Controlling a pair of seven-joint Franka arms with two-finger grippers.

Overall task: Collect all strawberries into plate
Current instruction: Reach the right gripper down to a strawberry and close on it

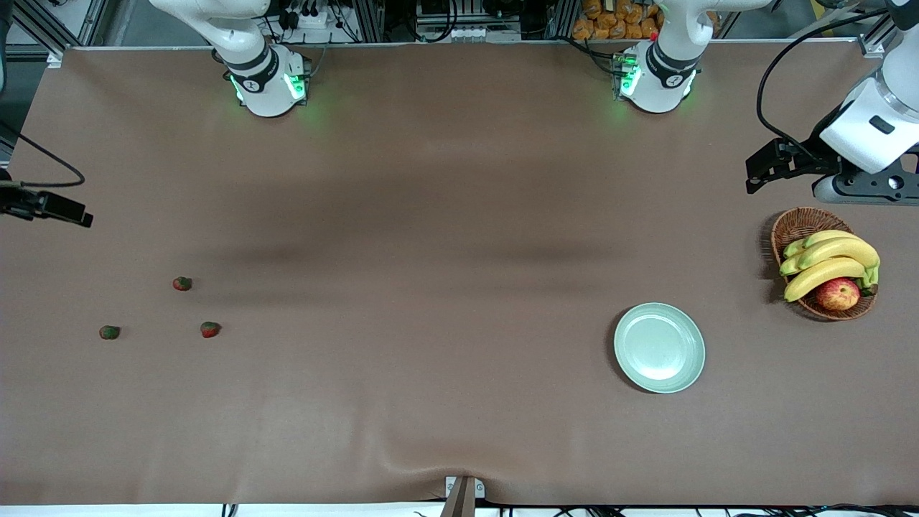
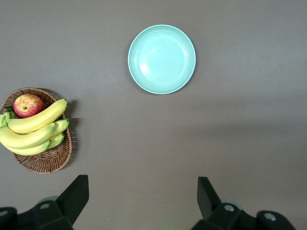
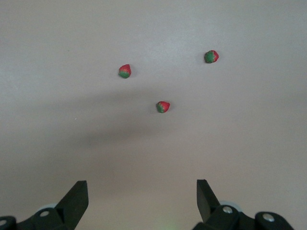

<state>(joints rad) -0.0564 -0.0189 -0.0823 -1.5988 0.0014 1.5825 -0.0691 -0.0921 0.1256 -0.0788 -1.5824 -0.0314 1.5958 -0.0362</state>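
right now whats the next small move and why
Probably lower the right gripper, open and empty above the table, onto the middle strawberry, the one closest to it. All three strawberries lie loose at the right arm's end, and the plate holds nothing. The left gripper waits open near the basket.

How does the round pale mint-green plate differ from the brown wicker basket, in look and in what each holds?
The round pale mint-green plate is smooth, glossy and shallow; the brown wicker basket is woven, rough and deeper. The plate holds nothing; the basket holds yellow bananas and a red-yellow apple. The plate lies nearer to the front camera than the basket. Both rest on the brown table toward the left arm's end.
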